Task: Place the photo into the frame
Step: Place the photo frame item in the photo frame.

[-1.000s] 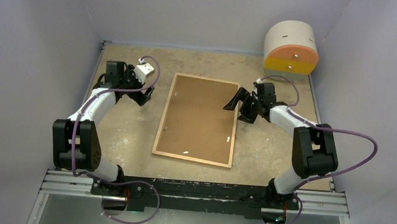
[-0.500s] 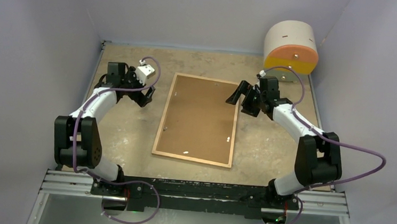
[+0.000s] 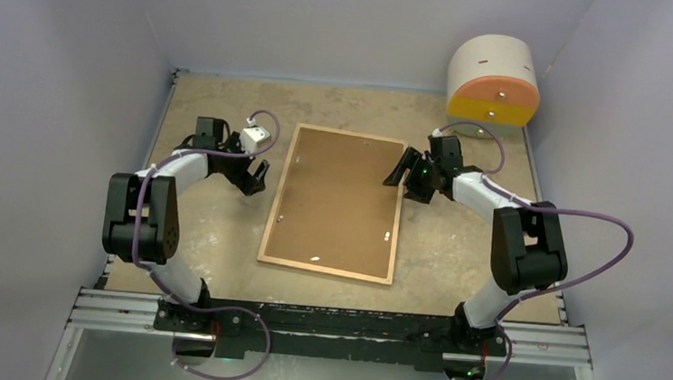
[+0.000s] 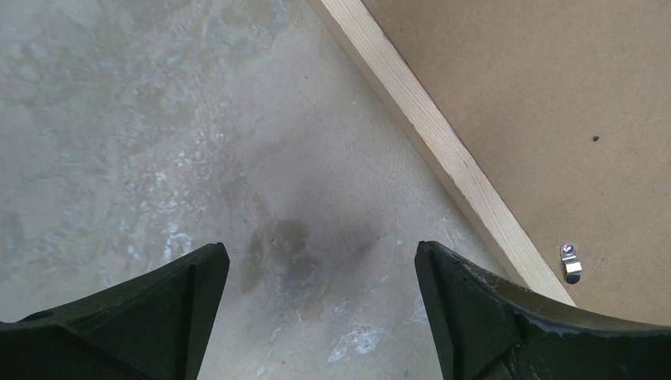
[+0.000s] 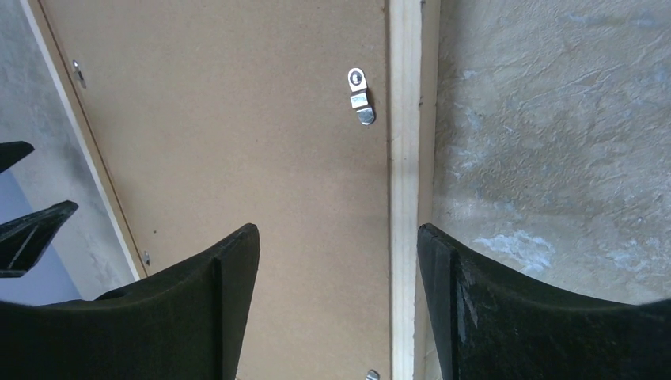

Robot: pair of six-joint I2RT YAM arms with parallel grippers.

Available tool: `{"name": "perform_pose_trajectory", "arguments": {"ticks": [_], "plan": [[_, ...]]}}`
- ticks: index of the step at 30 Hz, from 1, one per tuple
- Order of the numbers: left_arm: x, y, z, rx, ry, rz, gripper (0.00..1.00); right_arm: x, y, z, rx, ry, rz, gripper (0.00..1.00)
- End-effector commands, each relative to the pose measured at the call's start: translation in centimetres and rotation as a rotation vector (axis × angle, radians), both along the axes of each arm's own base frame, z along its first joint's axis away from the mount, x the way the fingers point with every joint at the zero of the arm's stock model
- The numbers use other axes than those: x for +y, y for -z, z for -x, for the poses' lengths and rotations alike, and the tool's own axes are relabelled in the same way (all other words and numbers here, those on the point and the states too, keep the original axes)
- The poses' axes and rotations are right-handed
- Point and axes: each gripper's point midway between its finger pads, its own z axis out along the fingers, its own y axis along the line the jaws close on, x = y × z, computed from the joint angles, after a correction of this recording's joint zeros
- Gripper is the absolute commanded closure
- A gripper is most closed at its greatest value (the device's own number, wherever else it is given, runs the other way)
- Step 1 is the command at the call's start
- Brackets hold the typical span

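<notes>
Flat in the middle of the worktop (image 3: pixel 455 249) lies the frame (image 3: pixel 278 191), turned face down, its long sides running away from the arm bases and slightly skewed. The brown backing panel (image 3: pixel 337 199) fills it to the moulding on all four sides.

The left pincer (image 3: pixel 255 178) is spread wide and holds nothing. In the left wrist view it (image 4: pixel 318 252) hangs over bare worktop, and the frame's left moulding (image 4: pixel 443 150) runs diagonally just beside the tip of one finger (image 4: pixel 467 309). A small metal clip (image 4: pixel 571 262) sits on the panel right by that edge.

The right pincer (image 3: pixel 403 181) is also spread and empty. It is over the frame's right side near the far corner. From the right wrist, its fingers (image 5: pixel 214 301) straddle the right moulding (image 5: pixel 403 158), one over the panel and the other over the worktop. Another clip (image 5: pixel 361 96) lies close inside that edge.

Bare worktop borders the frame all round: broad strips on both long sides, narrower ones at the near and far ends. A white and orange drum (image 3: pixel 494 80) stands at the far right corner, well apart from the frame.
</notes>
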Motion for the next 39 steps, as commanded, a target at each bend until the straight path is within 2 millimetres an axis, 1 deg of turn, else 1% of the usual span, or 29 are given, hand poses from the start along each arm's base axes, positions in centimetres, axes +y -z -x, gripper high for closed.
{"name": "perform_pose_trajectory", "arguments": {"ticks": [1,4,6,9,12,14,17,19,21,23,24,26,30,32,39], "plan": [[-0.6,0.7,-0.7,-0.016,0.016,0.017,0.08,0.5,-0.5,-1.1,-0.028,0.002,-0.014,0.26],[-0.6,2.0,-0.5,0.011,0.014,0.015,0.1,0.9,0.1,-0.7,-0.012,-0.008,-0.036,0.3],[-1.6,2.6,-0.2,0.022,0.038,0.016,0.11,1.1,0.5,-0.4,-0.001,-0.011,-0.046,0.32],[-2.1,3.4,0.0,0.03,0.049,0.009,0.12,1.0,0.9,0.2,0.014,-0.012,-0.039,0.35],[-2.5,3.7,-0.1,0.034,0.054,0.009,0.13,0.0,0.0,0.9,0.008,0.014,0.0,0.36],[-2.6,3.8,-0.1,0.035,0.055,0.006,0.13,-1.0,-1.2,0.8,-0.023,0.047,0.04,0.36],[-2.6,4.2,0.1,0.043,0.056,0.002,0.15,-1.3,-3.0,1.0,-0.076,0.049,0.043,0.37],[-2.6,4.6,0.4,0.051,0.057,-0.001,0.16,-1.1,-3.4,1.1,-0.088,0.052,0.027,0.37],[-2.6,4.8,0.6,0.056,0.056,-0.001,0.17,0.0,-3.0,2.0,-0.058,0.021,-0.039,0.37],[-2.7,4.9,0.7,0.061,0.058,0.0,0.18,0.6,-2.3,2.7,-0.037,0.008,-0.08,0.38],[-2.7,5.0,0.8,0.06,0.058,-0.003,0.19,0.7,-1.6,3.2,-0.021,0.006,-0.086,0.38],[-2.7,4.9,0.7,0.051,0.059,-0.016,0.2,0.8,-1.1,3.6,-0.01,0.002,-0.099,0.38],[-2.8,4.9,0.7,0.046,0.066,-0.031,0.21,1.3,-0.5,4.2,0.008,-0.013,-0.129,0.39],[-2.9,5.1,0.8,0.049,0.067,-0.036,0.21,1.5,-0.4,4.3,0.012,-0.02,-0.14,0.41],[-3.2,4.9,0.9,0.038,0.082,-0.049,0.22,1.6,0.7,5.1,0.048,-0.02,-0.15,0.42]]}}
